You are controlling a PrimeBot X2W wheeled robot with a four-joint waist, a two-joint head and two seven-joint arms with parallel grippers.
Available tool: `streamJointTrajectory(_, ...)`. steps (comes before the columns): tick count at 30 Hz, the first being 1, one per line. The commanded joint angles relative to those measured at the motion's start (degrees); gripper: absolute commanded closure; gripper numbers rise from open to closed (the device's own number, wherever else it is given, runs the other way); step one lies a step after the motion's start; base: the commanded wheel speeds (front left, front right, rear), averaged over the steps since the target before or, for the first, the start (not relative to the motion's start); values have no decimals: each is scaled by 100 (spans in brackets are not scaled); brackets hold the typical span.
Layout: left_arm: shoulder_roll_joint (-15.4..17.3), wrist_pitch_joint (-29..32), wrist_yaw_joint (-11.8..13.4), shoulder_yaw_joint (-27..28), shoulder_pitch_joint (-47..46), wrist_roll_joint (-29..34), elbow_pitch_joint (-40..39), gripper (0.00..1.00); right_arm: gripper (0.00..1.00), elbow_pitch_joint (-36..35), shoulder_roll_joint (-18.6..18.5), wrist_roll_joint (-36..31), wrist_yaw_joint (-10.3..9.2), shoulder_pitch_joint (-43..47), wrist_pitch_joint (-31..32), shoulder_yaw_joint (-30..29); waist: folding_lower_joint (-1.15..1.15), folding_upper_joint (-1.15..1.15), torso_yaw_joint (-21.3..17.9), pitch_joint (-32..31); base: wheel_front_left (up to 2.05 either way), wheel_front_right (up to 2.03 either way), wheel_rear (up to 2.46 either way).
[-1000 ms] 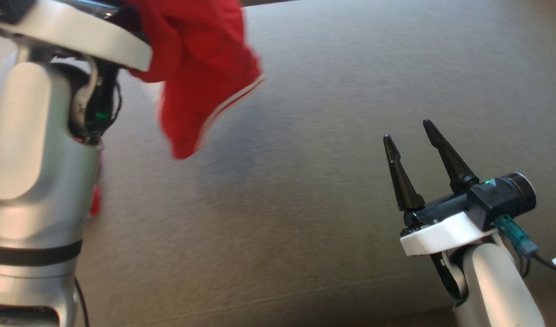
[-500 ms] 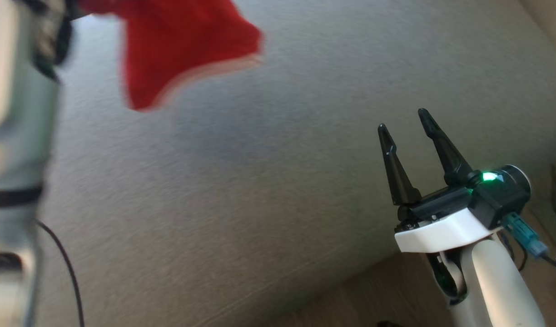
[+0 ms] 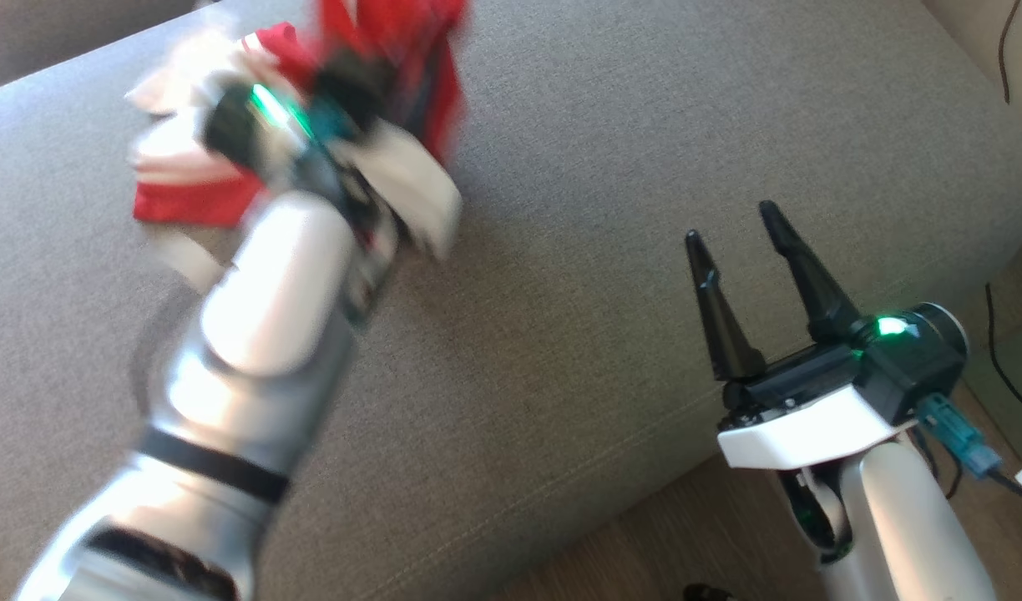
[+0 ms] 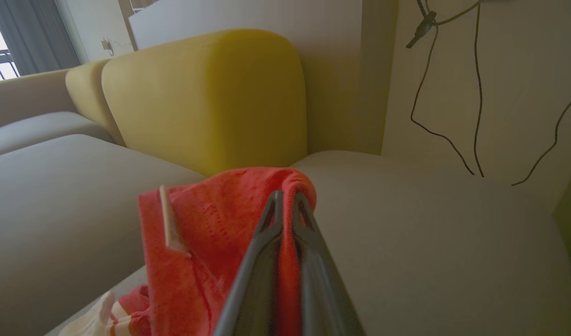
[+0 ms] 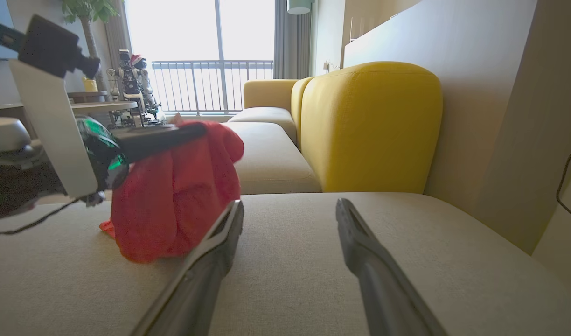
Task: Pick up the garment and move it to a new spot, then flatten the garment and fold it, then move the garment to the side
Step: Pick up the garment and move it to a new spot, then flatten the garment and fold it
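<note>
The garment (image 4: 197, 242) is a red jersey with a small white tag and white, striped trim at its lower end. My left gripper (image 4: 285, 196) is shut on a fold of its red cloth. In the head view the garment (image 3: 185, 196) is bunched at the upper left of the grey sofa seat (image 3: 561, 167), behind my blurred left forearm (image 3: 269, 309). The right wrist view has the garment (image 5: 173, 200) hanging from the left gripper, its lower end touching the seat. My right gripper (image 3: 732, 225) stands open and empty near the seat's front edge, well to the right of the cloth.
A yellow backrest cushion (image 5: 369, 126) stands behind the seat, with a second grey seat (image 5: 262, 154) beyond it. Dark cables (image 4: 453, 93) hang on the wall to the right. Wooden floor (image 3: 645, 551) lies below the sofa's front edge. A side table (image 5: 99, 109) stands far left.
The camera has shifted. My left arm has swung into the middle of the head view and brought the garment down onto the seat. The right gripper keeps nearly the same place in the head view, still open.
</note>
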Motion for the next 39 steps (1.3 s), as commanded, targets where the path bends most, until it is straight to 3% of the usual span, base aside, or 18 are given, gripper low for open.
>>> streamJointTrajectory(1,-35,-121,-1,11,-56,-144,82,100,0,-196,3,-34,-1,-157,-52,182,0,0,-2,5,0,0,0)
streamJointTrajectory(3,-139,-218,-80,-197,157,-379,317,99,0,-202,3,-32,-1,-220,-52,247,0,0,-18,7,0,0,0)
streamJointTrajectory(4,-157,-267,-164,-330,263,-584,337,55,0,-208,3,-27,-1,-251,-52,276,0,0,-27,8,0,0,0)
streamJointTrajectory(5,-162,-284,-229,-538,373,-889,266,0,0,-211,3,-20,-1,-279,-52,302,0,0,-35,4,0,0,0)
streamJointTrajectory(9,-166,-363,-89,-1389,462,-1609,-103,0,0,-206,3,-34,-1,-291,-52,257,0,0,101,-42,0,0,0)
streamJointTrajectory(14,-167,-473,226,-1535,190,-1963,-218,0,0,-169,3,-126,-1,-195,-52,98,0,0,501,-187,0,0,0)
streamJointTrajectory(19,-72,-504,403,-1037,149,-1968,-537,0,0,-148,3,-195,-1,-115,-52,-76,0,0,941,-371,0,0,0)
streamJointTrajectory(25,617,-508,659,-231,836,-1596,-1490,0,0,-70,3,-379,-1,26,-52,-302,0,0,1665,-646,0,0,0)
streamJointTrajectory(30,972,-508,734,374,1971,-1520,-2170,0,0,31,3,-512,-1,160,-52,-394,0,0,2102,-839,0,0,0)
streamJointTrajectory(33,996,-509,757,729,2726,-1470,-2512,0,0,83,3,-553,-1,258,-52,-452,0,0,2296,-915,0,0,0)
streamJointTrajectory(39,623,-509,622,1170,3776,-1236,-2922,0,0,231,3,-681,-1,439,-52,-654,0,0,2664,-956,0,0,0)
